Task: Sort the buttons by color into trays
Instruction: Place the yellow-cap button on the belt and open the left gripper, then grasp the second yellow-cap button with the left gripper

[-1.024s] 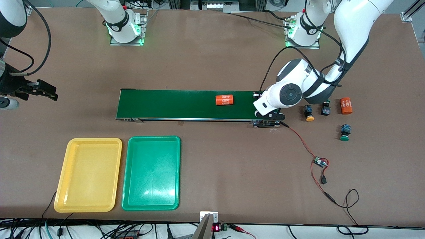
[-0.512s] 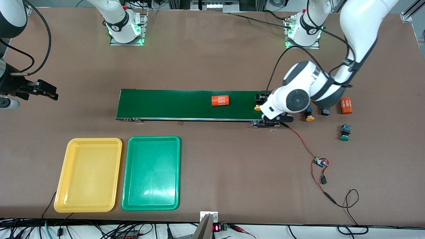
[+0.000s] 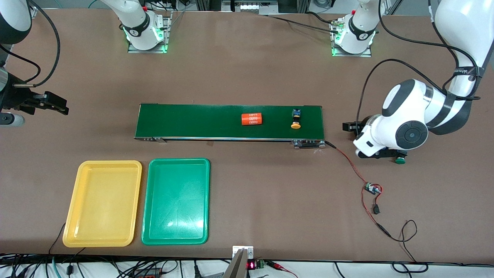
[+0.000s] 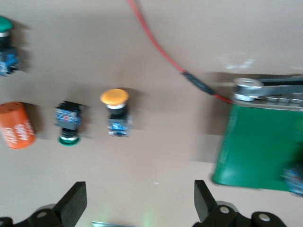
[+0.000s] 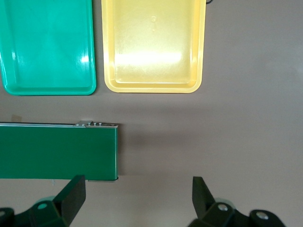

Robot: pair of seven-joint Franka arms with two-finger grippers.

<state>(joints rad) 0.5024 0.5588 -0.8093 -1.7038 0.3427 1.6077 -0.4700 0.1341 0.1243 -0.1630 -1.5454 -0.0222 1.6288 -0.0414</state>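
Buttons are split between places: one yellow button lies on the belt beside an orange cylinder, presumably to be carried toward the yellow tray and green tray, both unfilled. Spread and holding nothing, the left gripper is hung over the remaining buttons at its end of the table, and the right gripper, likewise spread, is kept waiting beyond the belt's tray end. Hidden under the arm in the front view, a second yellow button and a green button are shown only by the left wrist view.

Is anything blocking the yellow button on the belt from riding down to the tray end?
No: the orange cylinder rides along on the conveyor belt ahead of the yellow button, between it and the belt's end by the trays.
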